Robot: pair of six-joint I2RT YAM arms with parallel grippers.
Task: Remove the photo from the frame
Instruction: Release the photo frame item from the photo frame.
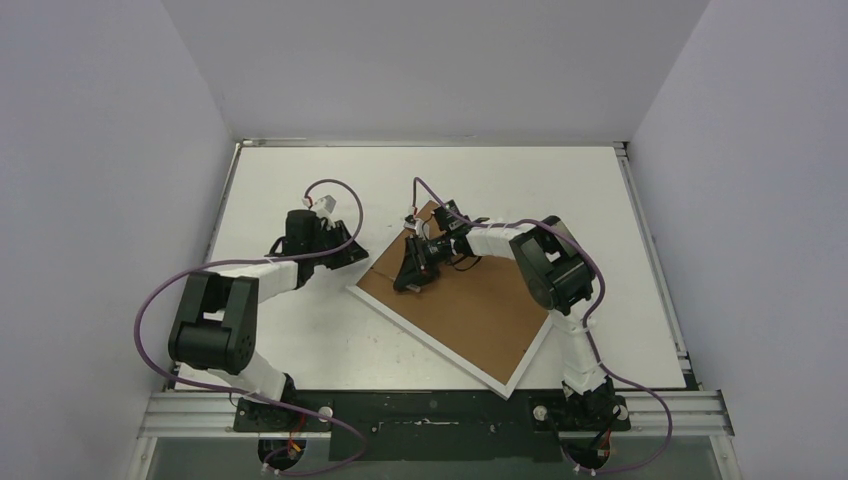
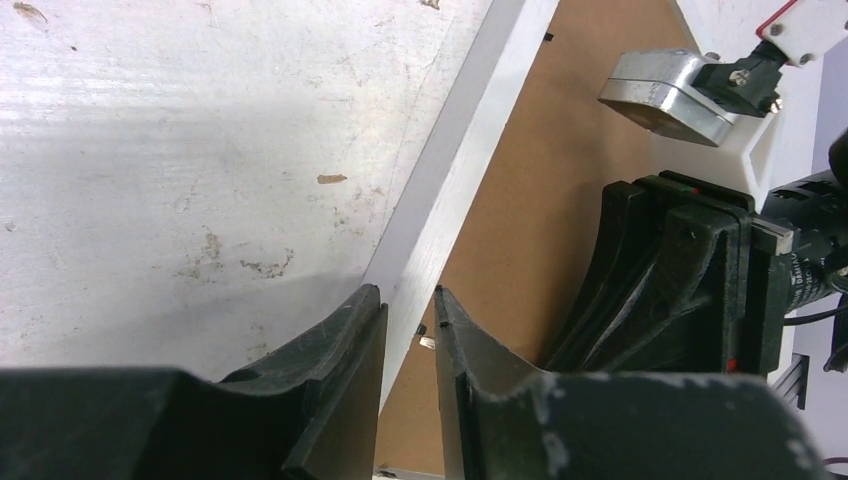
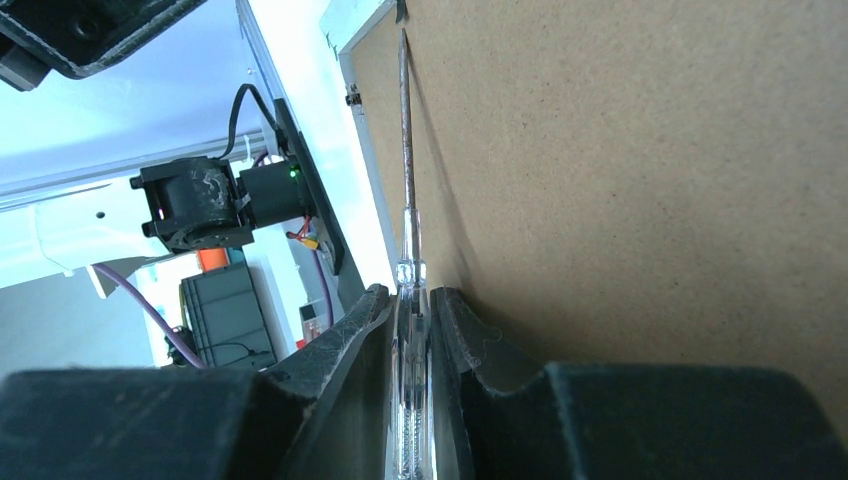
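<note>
The frame (image 1: 430,342) lies face down on the table, its brown backing board (image 1: 485,305) up. The photo is hidden beneath that board. My right gripper (image 1: 404,284) rests over the board's upper left part, shut on a screwdriver with a clear handle (image 3: 410,400). Its metal shaft (image 3: 406,150) runs along the board to the frame's inner edge (image 3: 355,120). My left gripper (image 2: 410,295) hovers at the frame's white left border (image 2: 470,150), jaws a narrow gap apart, nothing between them. A small metal tab (image 2: 427,342) shows through that gap.
The white table (image 1: 560,185) is walled at the back and both sides. The right arm's black gripper body (image 2: 670,280) stands close beside my left gripper over the board. Purple cables loop above both arms.
</note>
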